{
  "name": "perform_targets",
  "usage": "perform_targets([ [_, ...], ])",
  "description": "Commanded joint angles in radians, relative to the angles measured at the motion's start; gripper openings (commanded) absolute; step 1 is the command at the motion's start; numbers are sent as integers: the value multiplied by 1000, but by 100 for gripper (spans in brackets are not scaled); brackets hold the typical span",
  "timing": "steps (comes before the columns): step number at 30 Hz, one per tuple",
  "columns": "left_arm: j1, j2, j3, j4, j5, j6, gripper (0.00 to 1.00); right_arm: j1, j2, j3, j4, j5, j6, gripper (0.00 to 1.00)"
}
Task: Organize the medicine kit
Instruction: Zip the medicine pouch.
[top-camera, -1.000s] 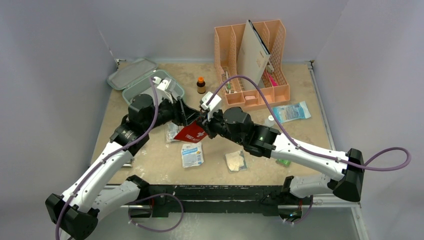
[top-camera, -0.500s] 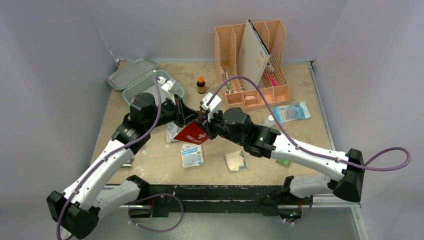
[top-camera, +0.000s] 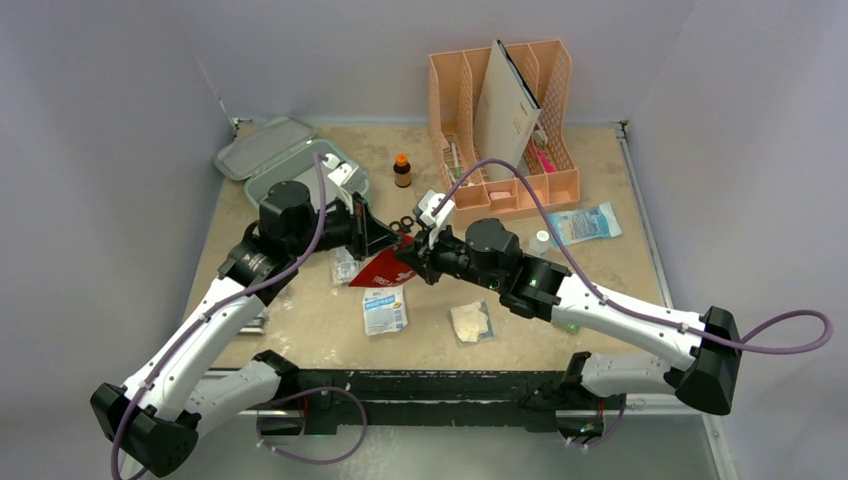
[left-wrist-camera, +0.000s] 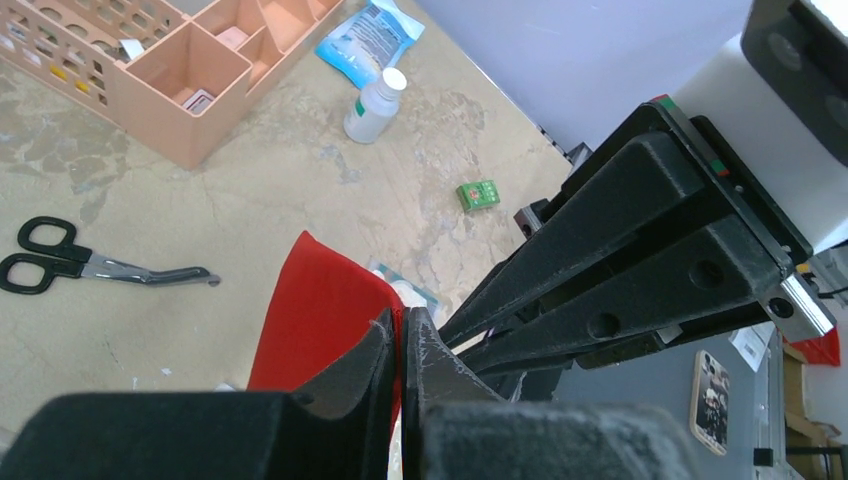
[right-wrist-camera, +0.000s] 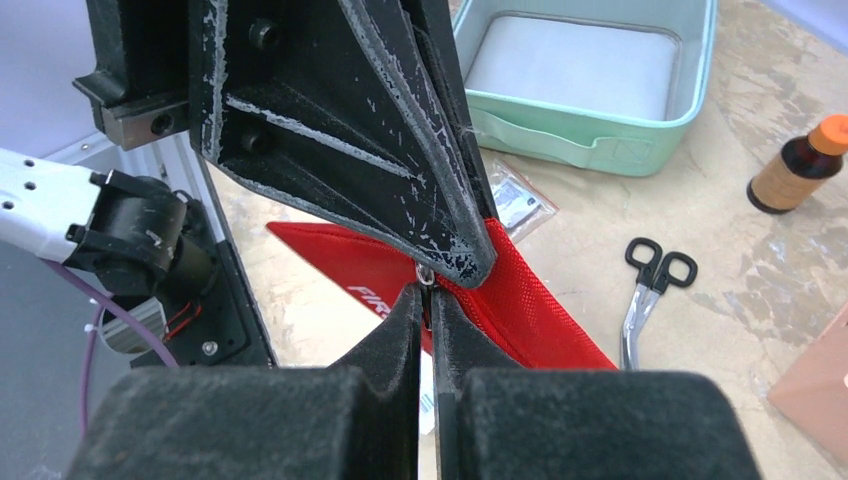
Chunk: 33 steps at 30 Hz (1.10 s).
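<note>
The medicine kit is a mint-green case lying open at the back left, lid flat behind it; in the right wrist view the medicine kit looks empty. A red pouch is lifted at mid-table between both arms. My left gripper is shut on the red pouch's upper edge, as the left gripper shows up close. My right gripper is shut on a small metal piece at the edge of the red pouch, tip to tip with the left fingers.
Black-handled scissors and a brown bottle lie behind the pouch. A peach organizer stands at the back right, with a blue packet and white bottle near it. Two flat packets lie near the front edge.
My left gripper has closed on the pouch's edge. The right arm has drawn a little to the right, uncovering the scissors behind the pouch.
</note>
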Motion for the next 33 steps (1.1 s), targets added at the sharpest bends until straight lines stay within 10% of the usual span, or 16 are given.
perform_targets([
  [1, 2, 4, 94, 13, 69, 36, 0, -17, -9, -33, -29, -57, -35, 0],
  [21, 2, 92, 276, -226, 108, 182, 0, -27, 33, 12, -155, -172, -103, 0],
  [27, 2, 43, 297, -255, 119, 197, 53, -28, 39, 7, -49, -168, -51, 0],
  [33, 2, 22, 311, -389, 19, 251, 55, -30, 21, 19, -16, -127, -37, 0],
])
